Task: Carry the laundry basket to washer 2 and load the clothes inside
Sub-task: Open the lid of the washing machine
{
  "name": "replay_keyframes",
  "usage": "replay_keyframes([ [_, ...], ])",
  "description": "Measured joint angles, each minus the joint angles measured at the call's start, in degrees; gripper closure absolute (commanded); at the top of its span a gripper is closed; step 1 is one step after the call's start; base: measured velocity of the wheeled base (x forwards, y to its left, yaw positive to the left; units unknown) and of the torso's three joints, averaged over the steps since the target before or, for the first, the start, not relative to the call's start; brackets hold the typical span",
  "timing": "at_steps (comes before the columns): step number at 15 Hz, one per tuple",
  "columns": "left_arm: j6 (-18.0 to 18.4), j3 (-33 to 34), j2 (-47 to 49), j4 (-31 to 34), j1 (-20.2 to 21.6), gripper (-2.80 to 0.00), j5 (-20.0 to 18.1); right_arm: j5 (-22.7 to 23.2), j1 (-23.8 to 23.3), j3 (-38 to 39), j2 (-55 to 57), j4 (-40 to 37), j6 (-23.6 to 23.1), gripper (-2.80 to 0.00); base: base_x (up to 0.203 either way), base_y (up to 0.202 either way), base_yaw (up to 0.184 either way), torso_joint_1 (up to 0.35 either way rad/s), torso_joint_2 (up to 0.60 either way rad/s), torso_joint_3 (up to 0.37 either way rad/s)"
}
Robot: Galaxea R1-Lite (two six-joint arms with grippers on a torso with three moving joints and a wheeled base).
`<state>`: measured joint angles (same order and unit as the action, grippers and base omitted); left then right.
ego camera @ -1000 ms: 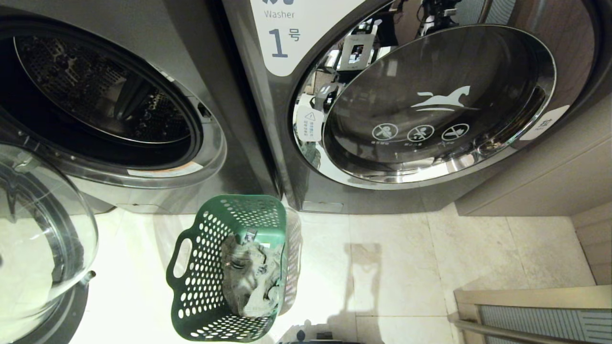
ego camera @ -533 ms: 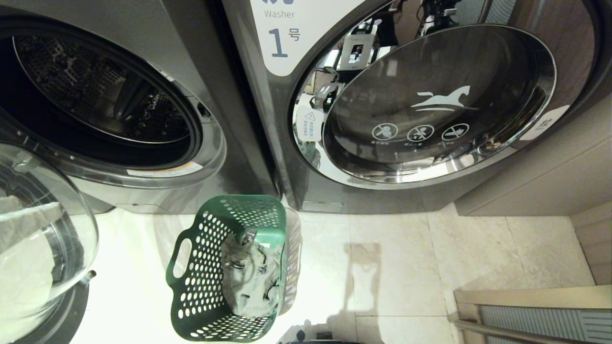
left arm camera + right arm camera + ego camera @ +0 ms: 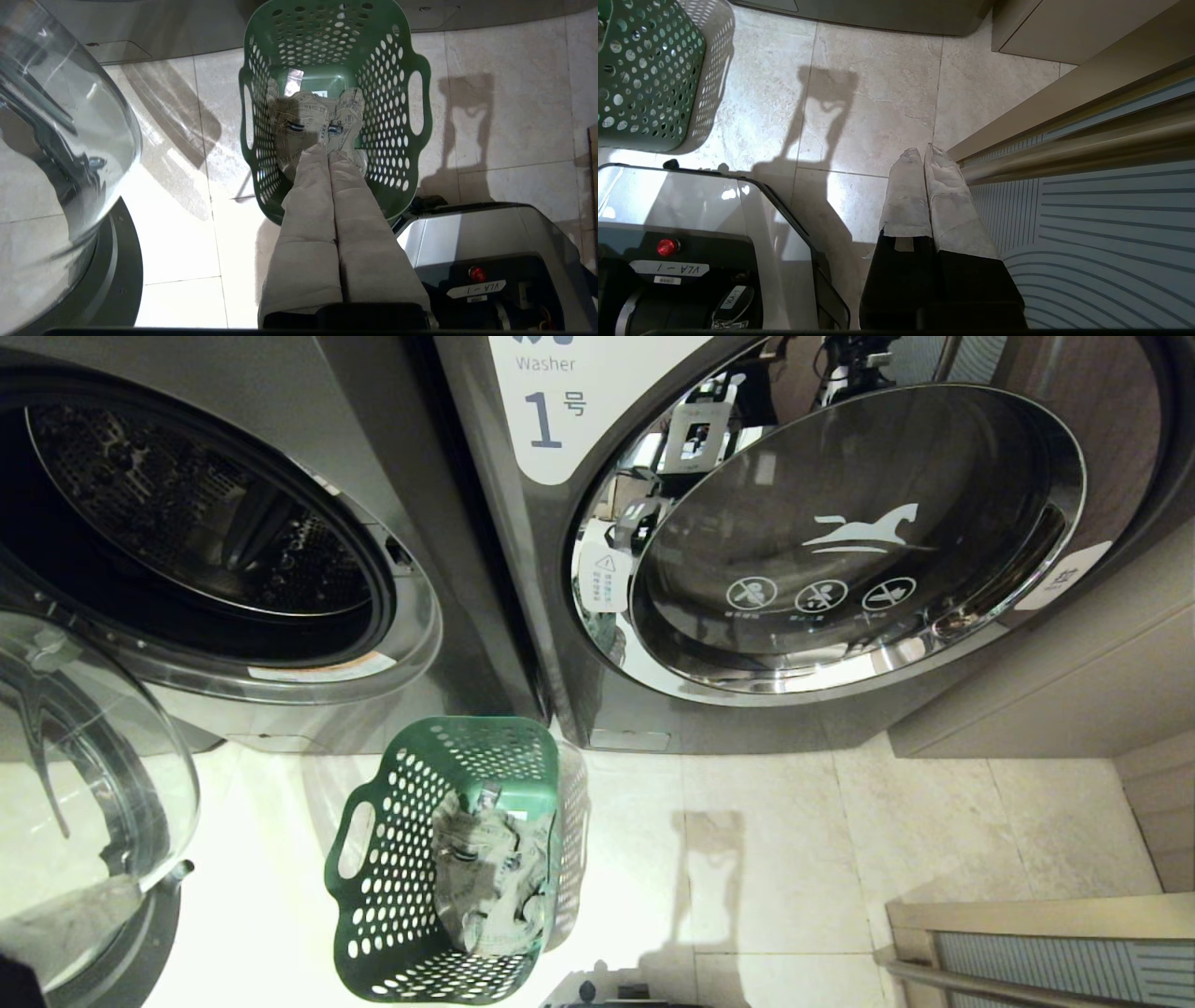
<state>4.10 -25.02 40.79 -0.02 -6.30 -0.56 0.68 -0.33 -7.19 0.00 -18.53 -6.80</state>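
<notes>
Our left gripper (image 3: 328,151) has dropped down beside the laundry basket (image 3: 448,859) in the last second, fingers now pressed together on nothing, pointed towards the clothes (image 3: 313,126) lying inside at its 12 o'clock. The basket stands on the floor between the open washer (image 3: 205,523), presumably washer 2, and washer 1 (image 3: 840,541). Our right gripper (image 3: 923,154) hangs parked, pinched closed.
</notes>
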Motion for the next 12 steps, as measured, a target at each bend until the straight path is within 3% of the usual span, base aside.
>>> replay_keyframes([
  [2,0.8,2.8,-4.2,-0.1,0.1,0.0,2.0,0.0,0.0,0.0,0.0,0.0,0.0,0.0,0.0,0.0,0.0,0.0,0.0,0.0],
  [6,3.6,-0.1,-5.3,-0.3,0.2,0.0,14.1,0.0,0.0,0.0,0.0,0.0,0.0,0.0,0.0,0.0,0.0,0.0,0.0,0.0],
  [9,3.2,-4.3,0.4,-0.4,0.7,0.0,20.9,0.0,0.0,0.0,0.0,0.0,0.0,0.0,0.0,0.0,0.0,0.0,0.0,0.0],
  [12,2.7,-10.0,9.0,-0.4,4.4,0.0,24.4,0.0,0.0,0.0,0.0,0.0,0.0,0.0,0.0,0.0,0.0,0.0,0.0,0.0],
])
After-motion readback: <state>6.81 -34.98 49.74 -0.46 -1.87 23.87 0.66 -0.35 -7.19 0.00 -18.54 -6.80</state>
